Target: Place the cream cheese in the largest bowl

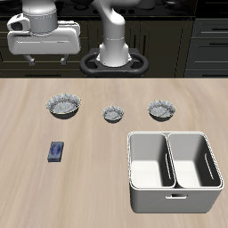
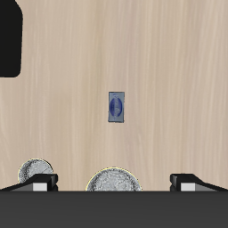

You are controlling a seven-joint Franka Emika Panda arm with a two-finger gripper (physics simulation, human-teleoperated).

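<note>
In the exterior view we see the largest bowl (image 1: pixel 65 107) with the cream cheese (image 1: pixel 56 151) lying nearer the table's front edge, then two smaller bowls and a white bin (image 1: pixel 174 169). Only the wrist view shows the gripper (image 2: pixel 114 181), seemingly spread wide, empty.

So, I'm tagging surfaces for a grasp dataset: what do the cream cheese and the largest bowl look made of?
The cream cheese looks like a matte blue cardboard box with a paler printed label. The largest bowl looks like grey metal, with a speckled sheen and a thin smooth rim, though the render leaves that open.
</note>
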